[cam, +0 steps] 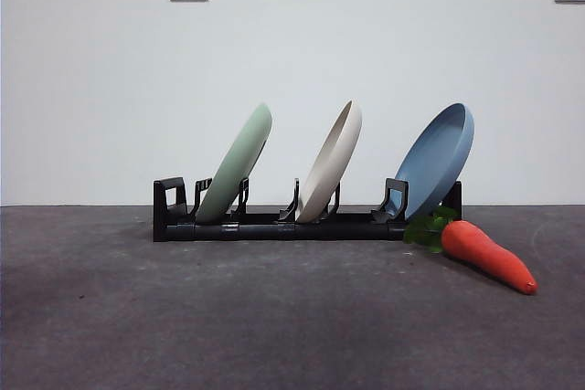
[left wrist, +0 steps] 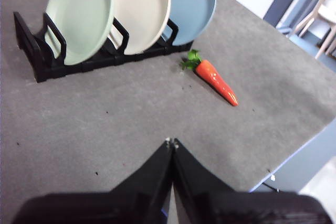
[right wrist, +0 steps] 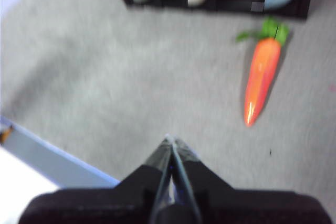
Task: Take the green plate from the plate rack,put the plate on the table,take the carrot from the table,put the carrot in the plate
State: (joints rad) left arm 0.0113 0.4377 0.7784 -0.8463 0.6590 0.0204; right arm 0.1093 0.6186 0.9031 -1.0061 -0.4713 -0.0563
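Waiting to Start: Nothing Has Moved Yet

Sitting in the plate rack (cam: 302, 224) are three plates, each leaning in its own slot; the green plate (cam: 236, 165) is at one end, the cream plate (cam: 333, 162) is in the middle, and the blue plate (cam: 437, 158) is at the other end, nearest the carrot (cam: 484, 256); the carrot lies flat on the desk (cam: 274, 326), just beside the blue plate's end of the rack, with its green leaves pointing at the rack.

No part of the job looks done; the green plate is not out of the rack, the desk has no plate lying on it, and the carrot is not in any plate; all four steps are left, I think.

The left pincer (left wrist: 170, 142) is closed with nothing in it, and it hangs over bare desk, well apart from the rack; the right pincer (right wrist: 170, 139) is closed and empty too, near the carrot but not touching it.
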